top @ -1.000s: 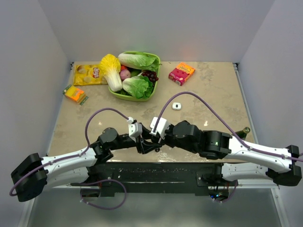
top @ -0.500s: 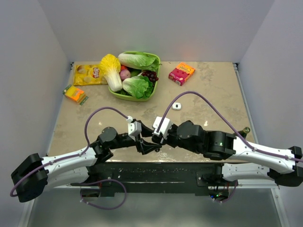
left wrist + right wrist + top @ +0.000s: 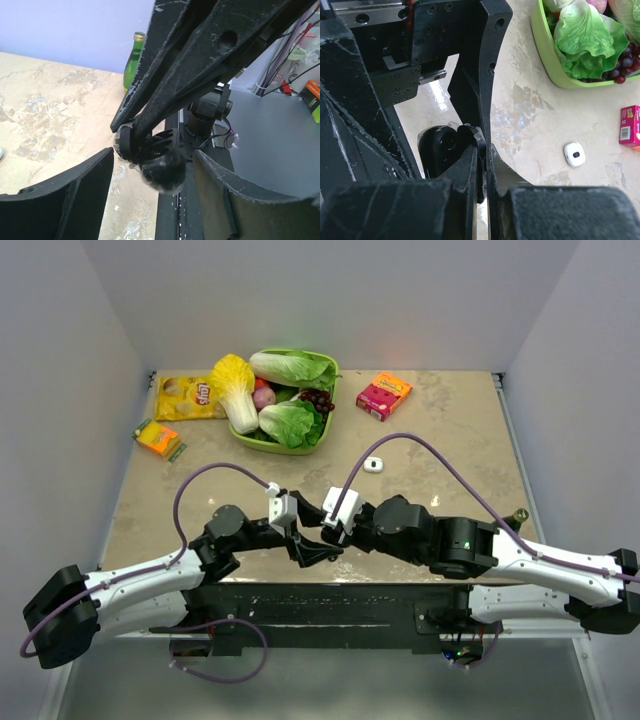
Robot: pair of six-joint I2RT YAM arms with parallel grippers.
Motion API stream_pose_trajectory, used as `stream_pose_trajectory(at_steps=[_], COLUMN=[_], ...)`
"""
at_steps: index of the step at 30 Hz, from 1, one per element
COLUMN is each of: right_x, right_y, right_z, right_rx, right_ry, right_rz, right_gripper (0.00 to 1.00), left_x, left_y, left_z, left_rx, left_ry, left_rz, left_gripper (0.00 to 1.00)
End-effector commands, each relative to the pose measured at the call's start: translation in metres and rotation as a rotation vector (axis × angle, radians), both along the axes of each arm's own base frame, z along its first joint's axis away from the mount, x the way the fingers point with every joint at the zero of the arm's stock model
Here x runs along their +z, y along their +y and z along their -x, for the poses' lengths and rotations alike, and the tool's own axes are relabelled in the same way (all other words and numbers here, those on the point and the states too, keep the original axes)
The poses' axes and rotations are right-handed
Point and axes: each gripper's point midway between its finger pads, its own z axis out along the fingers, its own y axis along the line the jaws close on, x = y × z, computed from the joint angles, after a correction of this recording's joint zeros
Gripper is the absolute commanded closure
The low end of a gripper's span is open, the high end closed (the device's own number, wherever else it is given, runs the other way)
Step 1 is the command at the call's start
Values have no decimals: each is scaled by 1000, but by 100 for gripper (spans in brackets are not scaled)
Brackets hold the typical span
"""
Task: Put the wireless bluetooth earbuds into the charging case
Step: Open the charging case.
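Since half a second ago my left arm has edged slightly upward; the right one hasn't shifted. One black earbud (image 3: 146, 150) is clamped between the right gripper (image 3: 482, 159) jaws, inside the left gripper (image 3: 152, 162) jaws, which stand wide apart. The charging case (image 3: 574, 154) lies on the table (image 3: 530, 125), well beyond both.

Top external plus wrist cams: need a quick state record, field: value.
left end effector: open, fingers on either side of the earbud
right end effector: shut on a small black rounded piece, apparently an earbud
location: near table edge, the two end effectors meeting
charging case: on the table, apart from both arms
second earbud: not identifiable
clutter: green bowl of vegetables at the far side
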Motion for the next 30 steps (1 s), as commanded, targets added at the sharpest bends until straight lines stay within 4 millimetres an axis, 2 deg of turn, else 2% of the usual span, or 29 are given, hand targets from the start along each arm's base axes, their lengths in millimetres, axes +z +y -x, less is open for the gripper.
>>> stream_pose_trajectory(at_steps=[1,6,14,24,30], right_x=[26,28,26,32,34], right_y=[4,4,6,-2,-3], right_z=[-3,-3,-4,-9,-7], right_rx=[-17,-17,-18,-53,-53], right_ry=[-26,-28,-28,-61,-81], right_rz=[-70,-76,-69,-73,-67], right_gripper=[100,100,100,100,100], left_x=[30,20,31,30,26], left_y=[-2,-4,-7,-8,-10], left_z=[7,9,5,1,-4], left_rx=[-51,-68,-59,-39,-19], left_ry=[-35,-13,-17,30,43], left_rz=[72,45,72,85,76], left_gripper=[31,30,35,36,43])
